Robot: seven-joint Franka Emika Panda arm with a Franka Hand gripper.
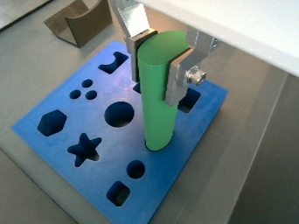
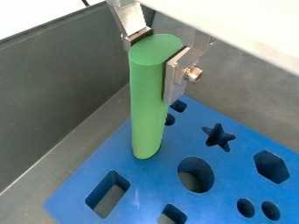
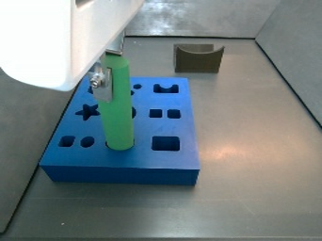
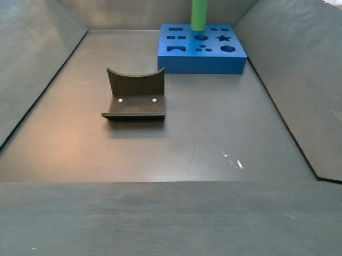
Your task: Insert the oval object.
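Holding the oval object [image 1: 160, 87] upright by its upper end, the gripper [image 1: 163, 59] hangs over the blue block [image 1: 70, 114], jaws clenched on it, its long axis vertical, lower tip at the block's top face.

Bright even light, floor glare (soft)

The floor [image 4: 174, 150] is a dull grey metal sheet with raised grey walls around it, faintly glossy (a small glint shows near its middle). Two things lie directly on it. The blue block [image 4: 203, 55] with shaped holes sits flat near the far wall, and the small dark grey U-shaped piece [image 4: 134, 96] rests well apart from it. The gripper [image 1: 163, 59], above the block, does not touch the floor.
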